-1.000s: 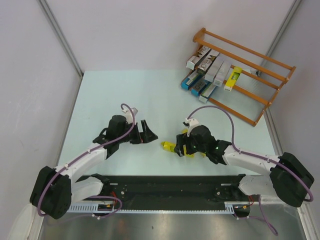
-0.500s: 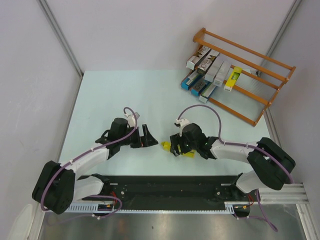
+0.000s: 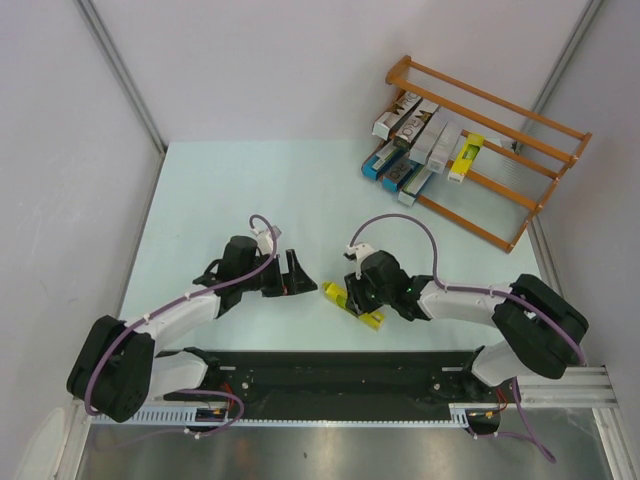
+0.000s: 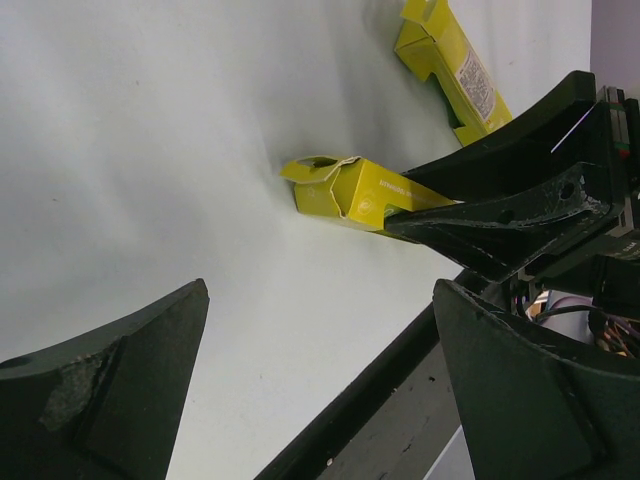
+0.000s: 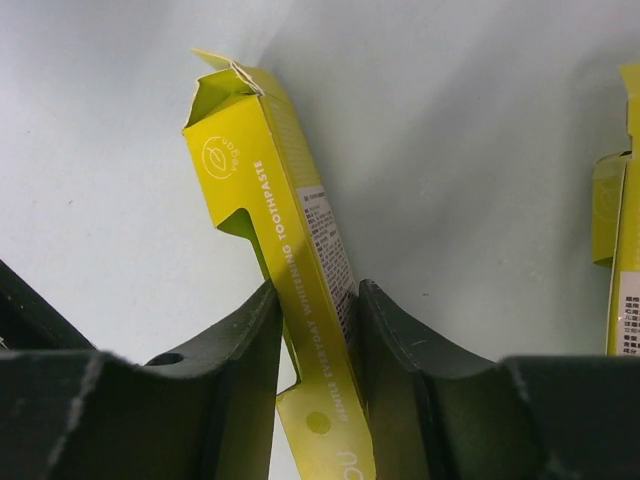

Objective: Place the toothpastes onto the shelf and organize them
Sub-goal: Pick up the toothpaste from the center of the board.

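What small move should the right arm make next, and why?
Probably lift straight up a little. The right gripper clamps both sides of the yellow carton, which lies on the table, and the shelf stands far off at the back right, so the carton must clear the surface first.

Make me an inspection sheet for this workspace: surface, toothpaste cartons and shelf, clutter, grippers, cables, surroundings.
Surface: pale table, bare except near the right arm.
Job's things: shelf at the far right corner holds grey cartons, blue cartons and a shelved yellow carton. The held carton is yellow with a crumpled open end. The spare carton, also yellow, lies beside it on the table.
Clutter: nothing seen.
Grippers: left gripper open, empty, facing the held carton; right gripper shut on the held carton.
Cables: purple cables loop over each wrist, apart from the cartons.
Surroundings: plain walls; black base at the near edge.
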You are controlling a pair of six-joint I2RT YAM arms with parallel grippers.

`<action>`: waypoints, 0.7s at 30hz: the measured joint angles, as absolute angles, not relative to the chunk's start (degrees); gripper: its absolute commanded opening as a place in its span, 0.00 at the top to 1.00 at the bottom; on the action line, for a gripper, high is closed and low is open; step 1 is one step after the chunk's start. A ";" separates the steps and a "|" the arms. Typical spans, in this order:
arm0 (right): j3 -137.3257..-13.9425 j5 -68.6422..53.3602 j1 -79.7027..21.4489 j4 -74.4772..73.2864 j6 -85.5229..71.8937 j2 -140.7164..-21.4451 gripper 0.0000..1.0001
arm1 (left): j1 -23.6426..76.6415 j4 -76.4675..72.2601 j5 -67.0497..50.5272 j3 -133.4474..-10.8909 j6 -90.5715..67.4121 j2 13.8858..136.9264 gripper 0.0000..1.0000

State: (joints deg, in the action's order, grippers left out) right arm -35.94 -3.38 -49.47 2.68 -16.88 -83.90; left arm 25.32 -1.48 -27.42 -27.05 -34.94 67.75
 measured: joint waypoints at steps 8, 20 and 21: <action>-36.03 -1.74 -49.87 0.16 -18.65 -81.76 0.73 | 25.32 -1.28 -27.46 -27.18 -34.94 67.57 0.00; -36.03 -2.00 -47.66 -2.68 -23.77 -68.20 0.78 | 25.32 -0.49 -30.26 -30.46 -34.39 65.47 0.00; -36.03 -2.02 -47.16 -3.25 -24.25 -66.94 0.78 | 25.32 -0.84 -30.76 -30.46 -34.41 65.45 0.00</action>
State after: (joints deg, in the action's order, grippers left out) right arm -36.03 -2.02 -47.16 -3.25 -24.25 -66.94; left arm 25.32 -0.84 -30.76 -30.46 -34.41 65.45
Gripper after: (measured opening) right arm 0.325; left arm 0.996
